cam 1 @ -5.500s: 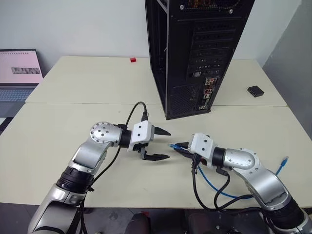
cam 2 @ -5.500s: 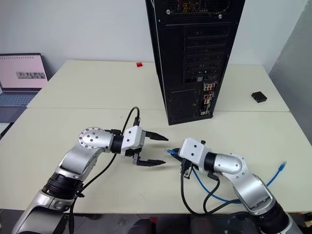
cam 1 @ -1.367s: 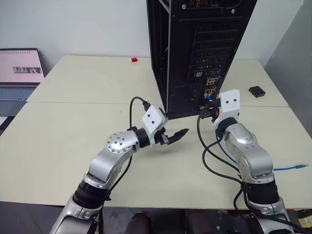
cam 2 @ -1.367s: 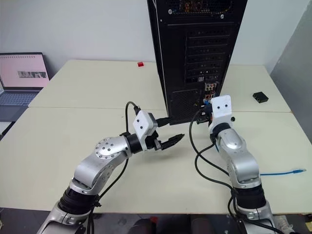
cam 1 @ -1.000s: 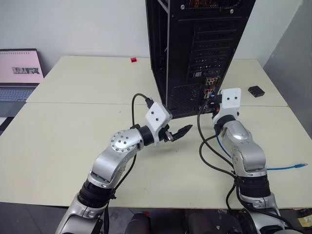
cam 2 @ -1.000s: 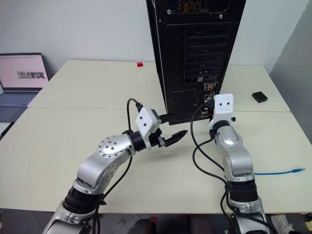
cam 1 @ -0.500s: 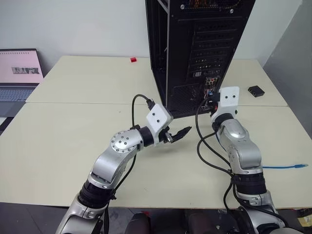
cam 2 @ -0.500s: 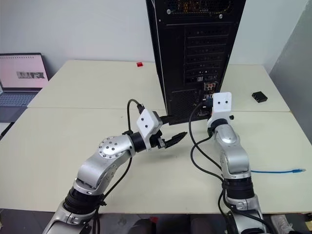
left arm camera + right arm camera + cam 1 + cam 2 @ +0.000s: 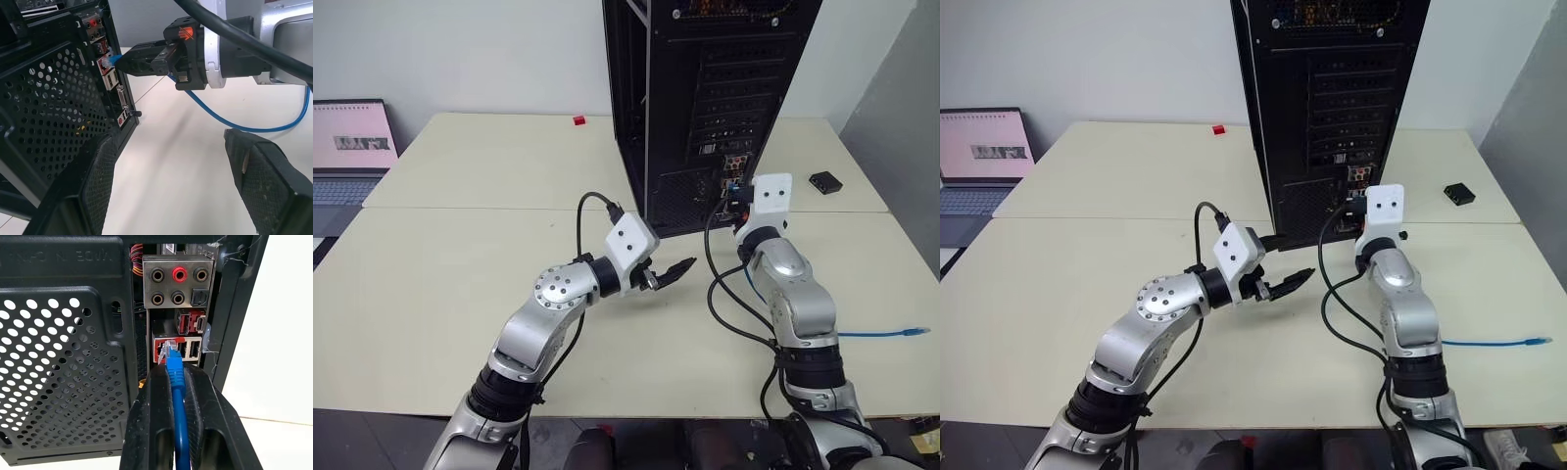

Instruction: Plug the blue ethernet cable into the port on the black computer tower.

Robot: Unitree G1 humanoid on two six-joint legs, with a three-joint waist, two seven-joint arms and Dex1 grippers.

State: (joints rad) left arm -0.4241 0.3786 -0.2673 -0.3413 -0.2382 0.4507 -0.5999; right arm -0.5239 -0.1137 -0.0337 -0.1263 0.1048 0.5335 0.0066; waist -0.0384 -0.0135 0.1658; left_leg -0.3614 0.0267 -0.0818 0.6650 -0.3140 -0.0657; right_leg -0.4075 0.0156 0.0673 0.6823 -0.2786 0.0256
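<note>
Blue ethernet cable: light, limp cord with a small, likely fragile clip plug; best gripped just behind the plug, as the right pincer is doing, pressed together on it. The plug's long axis is pointing at the port on the black computer tower, standing toward the tabletop's far edge; slack is trailing toward the right edge. Left pincer is hanging spread, empty.
</note>
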